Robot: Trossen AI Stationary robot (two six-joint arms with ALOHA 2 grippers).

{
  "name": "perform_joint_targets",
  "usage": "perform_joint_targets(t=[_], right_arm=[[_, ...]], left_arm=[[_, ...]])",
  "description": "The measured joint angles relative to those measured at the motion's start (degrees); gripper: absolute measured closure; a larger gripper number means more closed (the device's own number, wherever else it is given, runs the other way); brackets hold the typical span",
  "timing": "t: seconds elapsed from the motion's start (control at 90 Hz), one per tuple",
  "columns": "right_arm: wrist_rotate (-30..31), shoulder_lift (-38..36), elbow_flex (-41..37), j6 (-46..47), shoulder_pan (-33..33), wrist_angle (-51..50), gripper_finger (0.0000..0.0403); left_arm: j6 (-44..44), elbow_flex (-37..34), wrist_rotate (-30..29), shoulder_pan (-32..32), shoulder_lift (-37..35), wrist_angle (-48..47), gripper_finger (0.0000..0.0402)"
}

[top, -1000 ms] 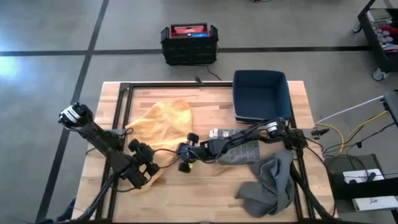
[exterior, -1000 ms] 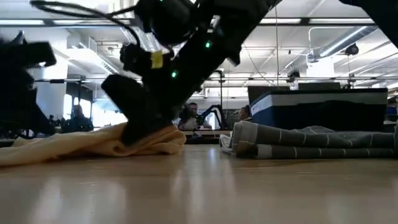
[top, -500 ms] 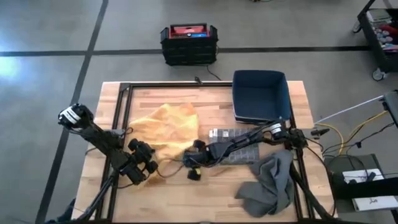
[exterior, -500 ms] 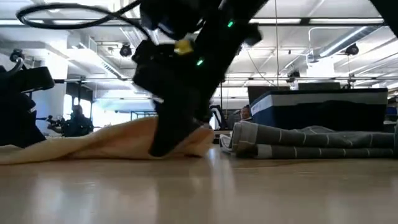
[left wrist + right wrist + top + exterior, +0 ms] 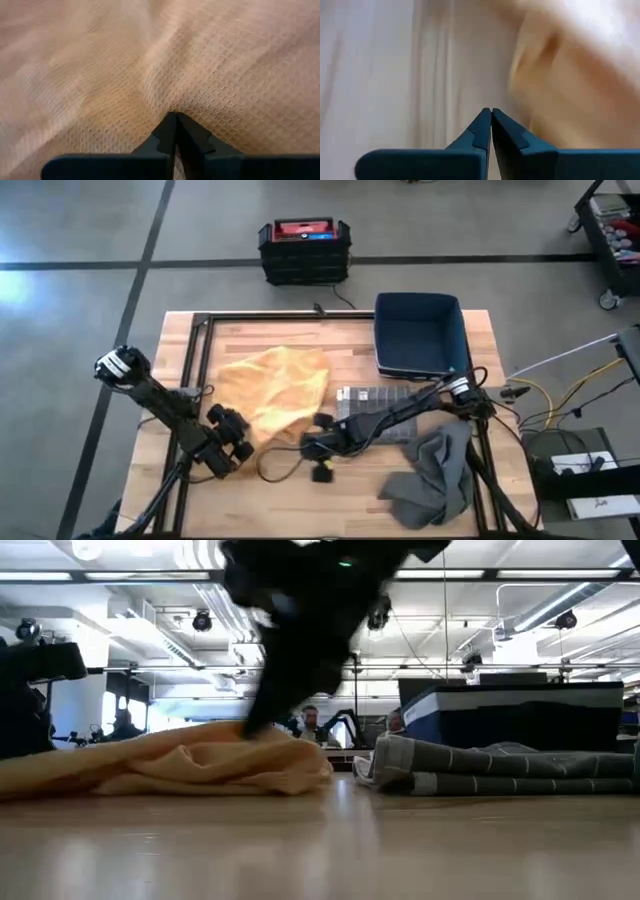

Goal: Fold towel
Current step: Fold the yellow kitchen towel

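A yellow towel (image 5: 275, 390) lies rumpled on the left half of the wooden table, its near part showing as a low heap in the low view (image 5: 180, 765). My left gripper (image 5: 235, 442) is at the towel's near left edge, shut on the cloth (image 5: 175, 116). My right gripper (image 5: 318, 452) is shut and sits just past the towel's near right edge. In its wrist view the shut tips (image 5: 490, 111) point at bare wood, with the towel (image 5: 570, 75) blurred to one side. In the low view that arm is a dark blur above the towel. My left gripper pinches a small pucker of the yellow towel (image 5: 172, 102) between its two shut fingertips, near the towel's near left edge. Creases run out from the tips across the weave. The cloth lies on the table around the hold; one layer or several, I cannot tell.
A folded grey striped towel (image 5: 385, 420) lies right of centre, also seen in the low view (image 5: 500, 770). A crumpled grey towel (image 5: 430, 480) lies at the near right. A dark blue bin (image 5: 420, 335) stands at the far right. A black cable loops near the front edge (image 5: 280, 465).
My right gripper has gone toward the table's right and near edges. The towel's right side has been drawn out with it and now lies spread wider to the right. In the low view that gripper has risen off the heap. The left end has stayed put.
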Motion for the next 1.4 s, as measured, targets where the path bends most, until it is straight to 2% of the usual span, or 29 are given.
perform_joint_targets(t=[0.144,0.211,0.256,0.367,0.456,0.589,0.878,1.044,1.122,1.4], right_arm=[[-7.31,4.09,-0.02,-0.07,-1.22,6.51,0.0403],[-7.54,5.55,-0.12,-1.12,-1.31,6.79,0.0403],[-5.17,6.36,-0.12,-2.32,-1.44,7.11,0.0403],[7.41,7.14,-0.12,-3.73,-2.23,7.13,0.0403],[14.44,6.5,-0.11,-6.25,-3.31,9.33,0.0403],[15.87,5.57,0.91,-8.01,-4.89,11.48,0.0403],[12.97,9.71,0.91,-2.96,-8.27,10.55,0.0403],[9.33,11.06,1.16,-1.32,-7.35,11.12,0.0403],[8.08,10.28,1.19,-1.17,-5.67,8.15,0.0403],[-10.43,6.49,1.18,-0.8,-0.65,-4.07,0.0403]], left_arm=[[0.5,0.4,-1.17,0.02,-0.06,-0.01,0.0402],[0.46,0.14,-1.58,0.07,0.0,0.04,0.0402],[0.45,-0.05,-1.79,0.07,0.07,0.5,0.0402],[0.43,-0.45,-2.09,0.09,0.07,0.7,0.0402],[0.43,-0.52,-1.95,0.07,0.06,0.99,0.0402],[0.43,-0.54,-1.58,0.07,0.14,1.18,0.0402],[0.43,-0.78,-2.48,0.07,0.18,1.57,0.0402],[-0.35,-2.15,-2.55,0.07,0.33,1.63,0.0402],[-2.36,-3.05,-2.85,0.07,0.42,1.69,0.0402],[-9.15,-5.94,-3.45,0.02,0.45,2.01,0.0402]])
